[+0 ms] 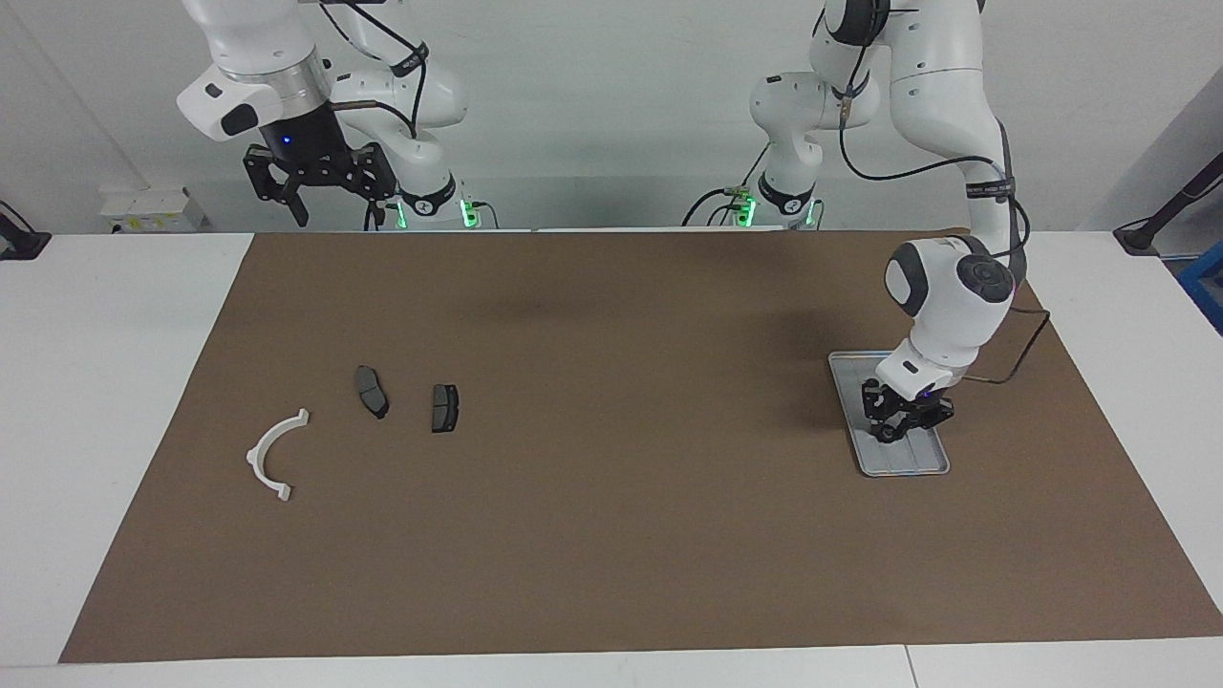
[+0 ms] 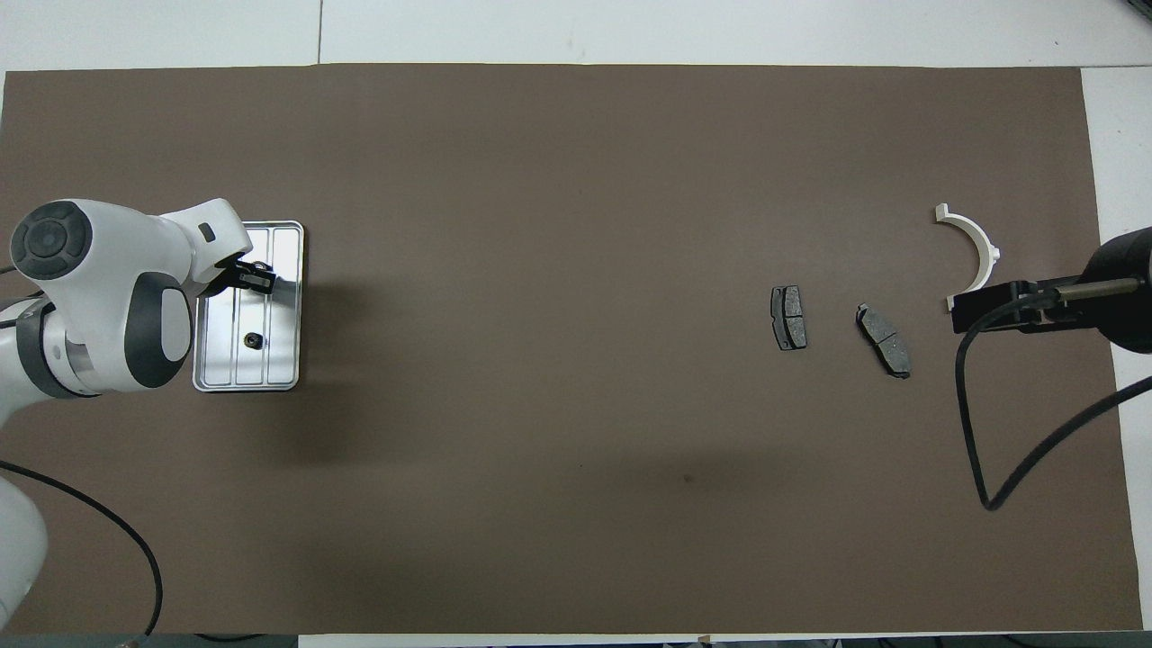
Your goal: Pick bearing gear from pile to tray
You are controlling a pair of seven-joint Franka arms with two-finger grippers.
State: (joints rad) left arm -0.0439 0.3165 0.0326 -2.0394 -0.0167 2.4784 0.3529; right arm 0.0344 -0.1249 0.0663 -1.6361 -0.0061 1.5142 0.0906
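The left claw (image 1: 896,427) hangs low over the tray (image 1: 938,467), at the left arm's end of the brown mat. Whether its fingers are spread or pinching I cannot tell from here. From above, one small dark bearing gear (image 2: 253,339) lies on the tray's ribbed floor, nearer the robots than the claw and clear of it. Another small dark piece (image 2: 262,267) sits right at the claw tips; held or dropped, I cannot say.

Such a gear looks light, hard and stiff, likely to roll or skid on metal, so I would pinch it across its outer rim.

The right claw (image 1: 296,186) waits high up, fingers spread, above the mat's edge. The pile's white bracket (image 1: 275,455) and two brake pads (image 1: 371,391) lie well apart from the tray.
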